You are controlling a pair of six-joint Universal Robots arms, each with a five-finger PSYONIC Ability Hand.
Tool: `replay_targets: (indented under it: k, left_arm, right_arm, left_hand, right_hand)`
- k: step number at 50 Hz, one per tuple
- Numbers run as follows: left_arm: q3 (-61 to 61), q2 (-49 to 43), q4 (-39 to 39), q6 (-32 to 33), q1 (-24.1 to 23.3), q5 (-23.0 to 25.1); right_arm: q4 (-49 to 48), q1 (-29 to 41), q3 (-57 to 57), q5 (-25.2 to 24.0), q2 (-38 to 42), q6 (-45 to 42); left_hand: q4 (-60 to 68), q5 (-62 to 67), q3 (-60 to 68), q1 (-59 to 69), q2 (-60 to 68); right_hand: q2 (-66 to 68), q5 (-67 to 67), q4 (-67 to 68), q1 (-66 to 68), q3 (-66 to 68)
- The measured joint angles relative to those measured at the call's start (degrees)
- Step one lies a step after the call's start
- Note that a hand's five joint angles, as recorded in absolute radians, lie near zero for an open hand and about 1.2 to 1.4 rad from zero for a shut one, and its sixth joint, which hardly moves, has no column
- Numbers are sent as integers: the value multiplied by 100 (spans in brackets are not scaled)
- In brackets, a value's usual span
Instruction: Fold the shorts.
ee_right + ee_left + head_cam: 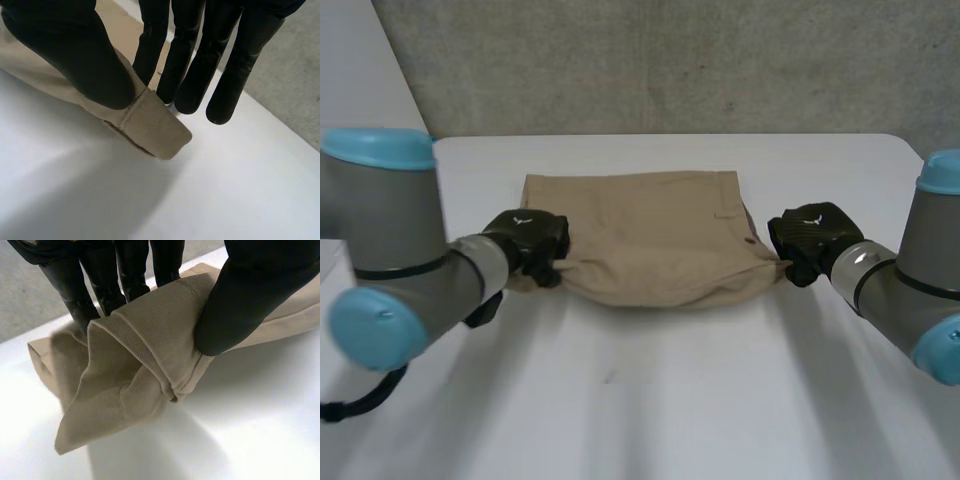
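- We see a broad white tabletop (650,400) stretching across the head view, with a grey wall (650,60) behind it.
- A pair of tan woven cotton shorts (650,235) lies in the middle of the tabletop. Its far edge is straight and flat, and its near edge curves between the two hands.
- A grey left arm (410,270) and a grey right arm (900,290), both with light-blue caps, reach in from either side.
- The black left robot hand (528,240) is at the near left corner of the shorts. Its thumb presses on a bunched roll of cloth with the fingers behind, pinching that corner.
- The black right robot hand (810,238) is at the near right corner. It pinches the thick stitched hem there between its thumb and its straight fingers.
- We judge the shorts light, soft and limp, since the cloth bunches and sags where it is held. The ribbed weave should not slip easily.
- We think the hemmed corners are the firmest places to take hold. Carrying both corners together should keep the edge even.
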Motion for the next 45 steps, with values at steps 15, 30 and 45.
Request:
replay_targets:
  k: [15, 30, 45]
  left_arm:
    - [-1313, 1271, -1748, 71, 924, 1006]
    - [-2069, 1011, -580, -22, 977, 1293]
    - [-2183, 1034, -522, -35, 597, 1277]
  right_arm:
    - [1146, 79, 543, 6, -769, -1272]
    - [629, 378, 1003, -27, -798, -454]
    - [596, 389, 1006, -29, -773, -332]
  left_hand:
    - [0, 0, 0, 0, 3]
    - [-888, -331, -713, -323, -805]
    - [-2299, -1764, -2086, -1793, -2198]
  right_hand:
    - [0, 0, 0, 0, 0]
    - [0, 0, 0, 81, 0]
    - [0, 0, 0, 81, 0]
